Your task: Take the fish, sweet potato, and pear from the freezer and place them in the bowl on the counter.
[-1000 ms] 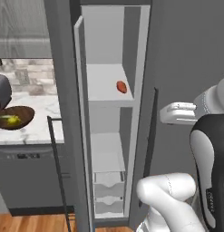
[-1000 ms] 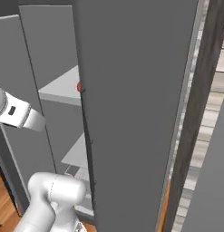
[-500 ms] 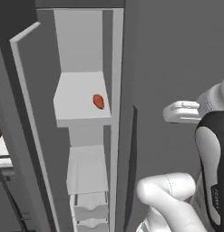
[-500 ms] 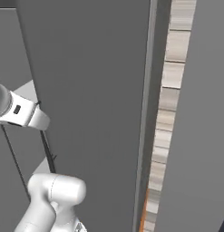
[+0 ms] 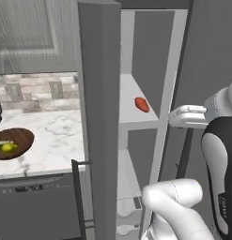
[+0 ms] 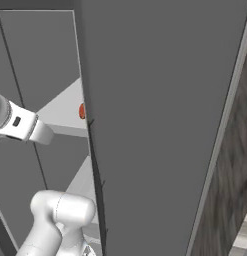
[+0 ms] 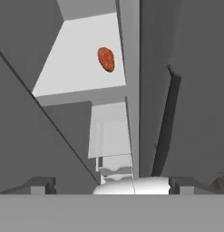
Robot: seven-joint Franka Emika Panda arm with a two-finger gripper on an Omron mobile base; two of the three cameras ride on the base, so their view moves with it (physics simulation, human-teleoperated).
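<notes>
One sweet potato (image 7: 106, 59) lies on a white shelf (image 7: 81, 59) inside the open freezer (image 5: 150, 56), ahead of the claw (image 7: 111, 185) and a little toward the left finger's side in the hand view, well apart from both tips. The claw stands spread wide and holds nothing: its two dark fingertips (image 7: 41, 185) rise far apart at the bottom of the hand view. Between the claw and the sweet potato's shelf, lower down in the freezer, sit a second white shelf and white drawers (image 7: 114, 164). A long dark bar handle (image 7: 165, 122) runs up just off the right fingertip's side.

From the left base view the sweet potato (image 5: 142, 104) rests alone near the shelf's front right corner, with the white arm reaching in just beside the shelf edge. Far off to the claw's left, on the marble counter (image 5: 51, 136), the dark wooden bowl (image 5: 14, 143) already holds the pear (image 5: 8, 147) (with a thin pale-green sliver beside it, too small to tell what it is).
</notes>
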